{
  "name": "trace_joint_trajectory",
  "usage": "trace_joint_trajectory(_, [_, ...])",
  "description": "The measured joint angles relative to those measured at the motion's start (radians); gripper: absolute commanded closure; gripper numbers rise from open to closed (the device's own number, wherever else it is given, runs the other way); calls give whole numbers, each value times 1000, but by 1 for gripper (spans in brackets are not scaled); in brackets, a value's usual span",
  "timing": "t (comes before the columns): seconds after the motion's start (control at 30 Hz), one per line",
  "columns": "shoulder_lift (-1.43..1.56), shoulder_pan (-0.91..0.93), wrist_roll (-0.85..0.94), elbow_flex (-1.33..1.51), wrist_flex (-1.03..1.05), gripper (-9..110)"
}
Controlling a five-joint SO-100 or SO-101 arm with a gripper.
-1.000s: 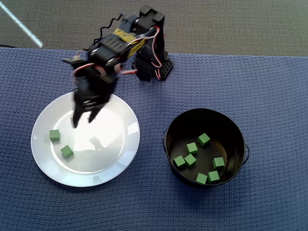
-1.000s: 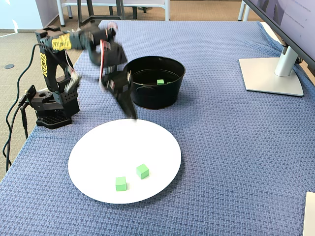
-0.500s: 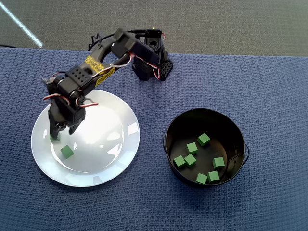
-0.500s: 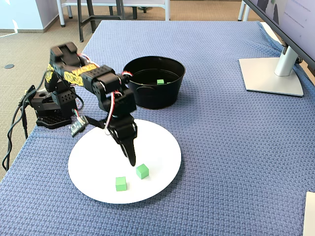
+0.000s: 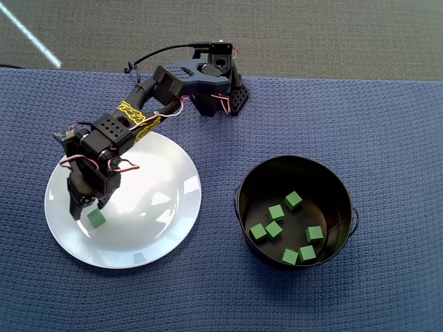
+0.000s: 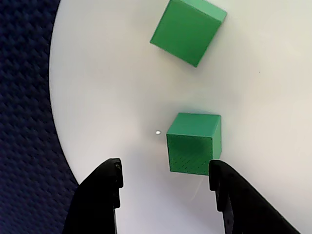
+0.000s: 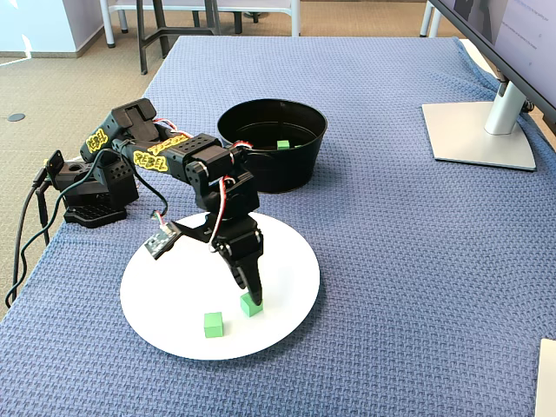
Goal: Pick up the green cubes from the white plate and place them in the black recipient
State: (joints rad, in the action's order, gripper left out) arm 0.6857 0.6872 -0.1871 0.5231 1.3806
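A green cube lies on the white plate just ahead of the spread claw, close against the inner side of the right-hand fingertip in the wrist view and clear of the left one. A second green cube sits farther ahead on the same plate. Well off to the side on the blue-clothed worktop, the black recipient holds seven more green cubes.

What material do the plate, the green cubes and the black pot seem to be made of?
White plate: likely glazed ceramic; its surface is glossy with bright reflections. Green cubes: matte and opaque with sharp edges and fine surface lines, perhaps plastic or painted wood. Black pot: probably metal, given thin walls and a shiny inside, though that is not certain.
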Motion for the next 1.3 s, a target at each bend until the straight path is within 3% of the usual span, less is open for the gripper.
trace_joint_trajectory(0.87, [-71,-20,8,-3,6,85])
trace_joint_trajectory(1.17, [-98,8,8,-3,-9,101])
trace_joint_trajectory(1.3, [-98,5,8,-3,-9,101])
